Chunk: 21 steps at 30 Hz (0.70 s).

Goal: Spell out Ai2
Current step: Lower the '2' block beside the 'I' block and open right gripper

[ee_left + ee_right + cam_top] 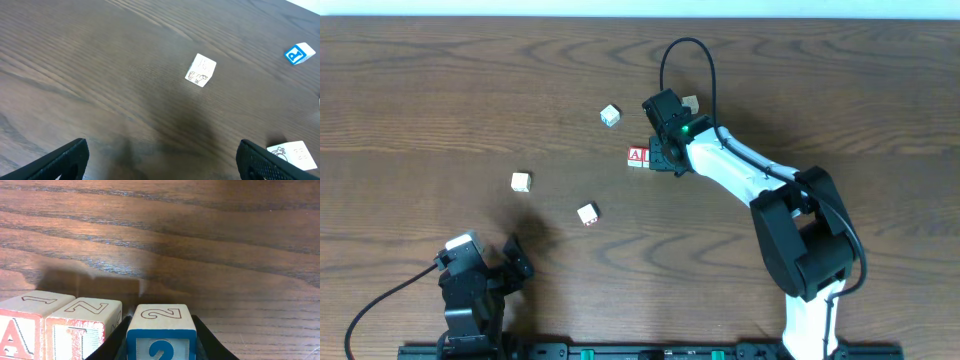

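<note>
- Block marked 2 (160,330) is clamped between the black fingers (111,342) of the right gripper (663,156), at the right end of a row in the wrist view.
- I block (82,325) stands just beside it, and the A block (22,325) touches the I block's other side. All three line up on the wooden table (200,240).
- Left gripper (162,167) hangs spread wide with nothing between its fingers, over the table's front-left part.
- An animal-drawing block (201,70) and a blue-lettered block (299,53) lie well apart beyond it.

Table (200,240): dark brown, streaked wood grain. 2 block (160,332): pale wood, blue numeral, blue border. A block (20,325) and middle block (82,327): pale wood, red lettering.
</note>
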Each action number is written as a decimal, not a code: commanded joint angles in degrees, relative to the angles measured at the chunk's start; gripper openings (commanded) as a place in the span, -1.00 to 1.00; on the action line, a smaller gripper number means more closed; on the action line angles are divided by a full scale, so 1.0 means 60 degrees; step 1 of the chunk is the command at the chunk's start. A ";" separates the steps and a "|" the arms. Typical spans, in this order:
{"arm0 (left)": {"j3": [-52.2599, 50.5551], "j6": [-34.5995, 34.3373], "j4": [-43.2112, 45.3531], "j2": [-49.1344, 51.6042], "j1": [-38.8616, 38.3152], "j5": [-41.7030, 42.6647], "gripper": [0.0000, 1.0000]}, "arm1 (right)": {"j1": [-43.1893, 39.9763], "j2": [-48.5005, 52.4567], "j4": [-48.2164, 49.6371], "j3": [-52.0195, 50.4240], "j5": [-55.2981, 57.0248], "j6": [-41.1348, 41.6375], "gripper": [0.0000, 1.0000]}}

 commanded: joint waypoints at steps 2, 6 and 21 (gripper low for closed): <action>-0.0102 0.0073 -0.0015 -0.0055 0.0058 0.0007 0.90 | 0.0055 0.0204 0.0029 0.0153 -0.0036 -0.0109 -0.67; -0.0102 0.0073 -0.0015 -0.0055 0.0058 0.0007 0.91 | 0.0055 0.0204 0.0026 0.0153 -0.0036 -0.0109 -0.54; -0.0102 0.0073 -0.0015 -0.0055 0.0058 0.0007 0.91 | 0.0055 0.0204 0.0033 0.0153 -0.0036 -0.0109 -0.25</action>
